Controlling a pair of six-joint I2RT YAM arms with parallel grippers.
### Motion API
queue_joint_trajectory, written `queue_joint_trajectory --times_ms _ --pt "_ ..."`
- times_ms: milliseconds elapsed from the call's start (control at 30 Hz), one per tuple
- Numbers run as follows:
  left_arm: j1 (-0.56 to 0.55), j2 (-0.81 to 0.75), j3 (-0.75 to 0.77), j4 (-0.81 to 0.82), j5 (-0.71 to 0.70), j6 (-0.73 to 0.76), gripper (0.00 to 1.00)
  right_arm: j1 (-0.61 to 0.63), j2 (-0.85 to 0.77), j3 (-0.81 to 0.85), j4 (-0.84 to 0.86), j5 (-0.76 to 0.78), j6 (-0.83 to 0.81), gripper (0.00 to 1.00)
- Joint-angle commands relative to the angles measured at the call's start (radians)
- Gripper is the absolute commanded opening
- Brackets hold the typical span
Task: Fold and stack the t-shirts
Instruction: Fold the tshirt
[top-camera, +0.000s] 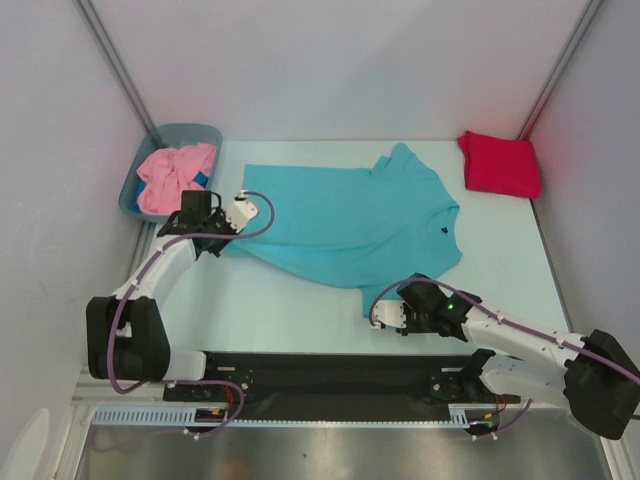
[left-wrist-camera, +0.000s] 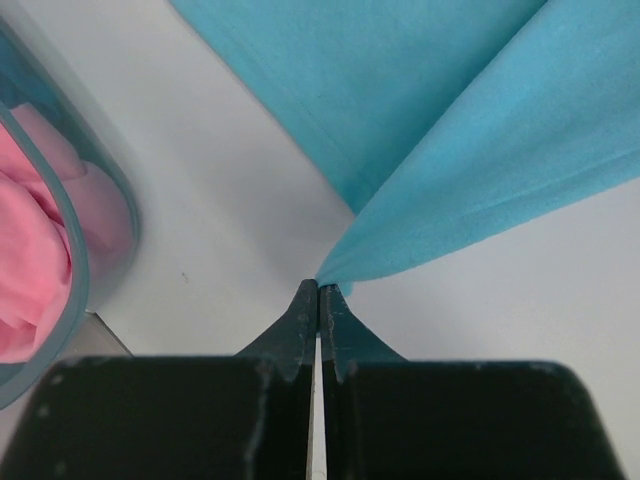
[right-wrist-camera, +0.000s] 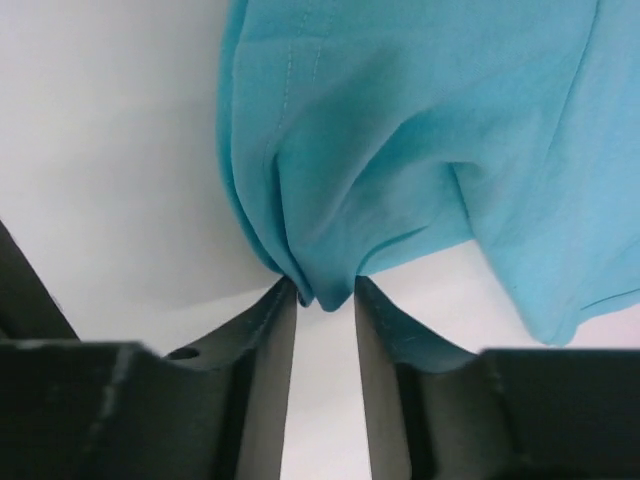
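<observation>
T-shirts in three colours are in sight. The turquoise t-shirt (top-camera: 350, 220) lies spread out, mostly flat, across the middle of the white table (top-camera: 280, 315), and the left arm has hold of it while the right gripper is closing on it. The left gripper (top-camera: 240, 215) sits at the shirt's left edge, just beside the tub (top-camera: 130, 195). Its wrist camera shows the two black fingers pressed tight together on a corner of the turquoise cloth, which rises from the tabletop into a taut point at the tips.

The right gripper (top-camera: 385, 310) is at the shirt's near edge, right of centre. Its fingers (right-wrist-camera: 275, 330) stand a narrow way apart with a bunched fold of the turquoise cloth between them, not yet pinched, and the fabric gathers into pleats there before hanging wider beyond.

The red t-shirt (top-camera: 498, 163) rests as a neat folded square in the far right corner of the table, well apart from the turquoise one. The pink t-shirt (top-camera: 172, 175) is crumpled inside the grey-blue tub at the far left corner, heaped up to the rim.
</observation>
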Motion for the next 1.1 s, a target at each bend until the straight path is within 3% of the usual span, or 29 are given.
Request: queue_joint_trajectory --times_ms 0,167,200,500,1067 --pt "-0.006 0.007 0.046 0.027 0.001 -0.017 0.01 0.014 -0.052 -0.010 0.014 0.033 -0.037 0.32" --pt "-0.006 0.040 0.066 0.032 0.007 -0.016 0.01 0.015 -0.065 -0.005 -0.003 0.069 -0.071 0.09" --pt "-0.006 0.043 0.071 0.032 0.007 -0.017 0.00 0.015 -0.063 -0.002 -0.005 0.075 -0.074 0.00" --pt "-0.006 0.075 0.086 0.041 0.001 0.013 0.00 0.005 -0.069 0.070 -0.049 0.178 -0.126 0.00" --pt "-0.006 0.129 0.081 0.083 0.008 0.030 0.00 -0.236 -0.007 0.214 0.055 0.227 -0.308 0.00"
